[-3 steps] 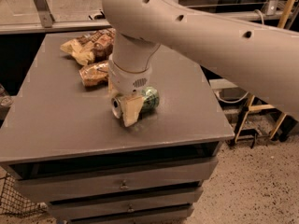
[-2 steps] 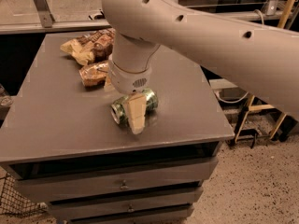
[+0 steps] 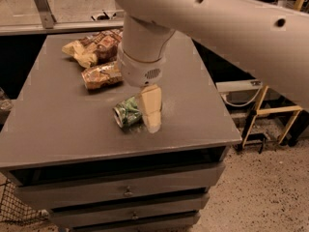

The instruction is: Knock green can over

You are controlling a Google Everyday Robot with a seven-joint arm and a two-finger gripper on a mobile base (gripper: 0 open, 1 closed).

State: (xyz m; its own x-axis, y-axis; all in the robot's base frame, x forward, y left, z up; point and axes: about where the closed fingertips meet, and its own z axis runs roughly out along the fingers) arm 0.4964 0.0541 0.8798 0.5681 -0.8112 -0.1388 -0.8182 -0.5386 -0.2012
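The single camera view gave me one green can [image 3: 127, 112], and it lay on its side on the grey table [image 3: 53, 124], towards the front edge and a little right of the middle. It was a smooth metal cylinder, and its silver round end faced front-left. One gripper [image 3: 151, 114] hung straight down from the thick, smooth cream arm [image 3: 227, 23], its pale wedge-shaped tip above the tabletop and over the right side of the can. I could not tell whether the gripper was open, closed or clamped on anything.

I counted one crinkly yellow-brown snack bag [image 3: 100, 75] alone at mid-table, behind and left of the can and apart from it. A crumpled cluster of bags [image 3: 94, 46] lay further back, but I could not settle how many. The tabletop was flat and matte. Below it I saw two small round drawer knobs [image 3: 128, 193].
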